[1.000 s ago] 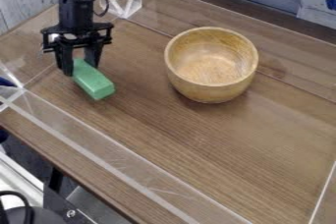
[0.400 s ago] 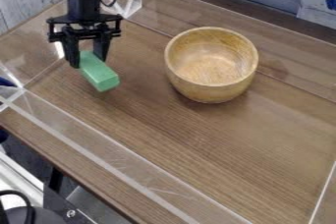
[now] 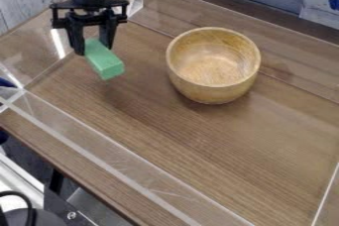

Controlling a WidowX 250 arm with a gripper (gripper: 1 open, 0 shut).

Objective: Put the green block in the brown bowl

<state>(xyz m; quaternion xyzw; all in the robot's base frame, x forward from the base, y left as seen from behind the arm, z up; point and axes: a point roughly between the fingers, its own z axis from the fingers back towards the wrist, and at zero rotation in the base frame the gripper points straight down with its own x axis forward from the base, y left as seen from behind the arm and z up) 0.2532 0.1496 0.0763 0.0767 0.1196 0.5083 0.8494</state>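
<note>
At upper left, above the wood-grain counter (image 3: 199, 161): small flat rectangular mint-green block (image 3: 106, 64), matte, held clear of the surface.
Holder: black gripper (image 3: 90, 45); jaws closed on the block's upper end, one finger each side, pointing steeply down.
Handling, judged: light, rigid, not fragile; smooth flat faces may slip in a weak pinch, so grip across the narrow width on two opposite flat sides. An end grip like the present one leaves the free end able to swing.
Orientation: long axis tilted, running from the jaws down and toward lower right; lower end hangs free.
Destination: round light-tan wooden bowl (image 3: 213, 64), thick-walled, upright, empty, well apart to the right. Mouth much wider than the block.
</note>
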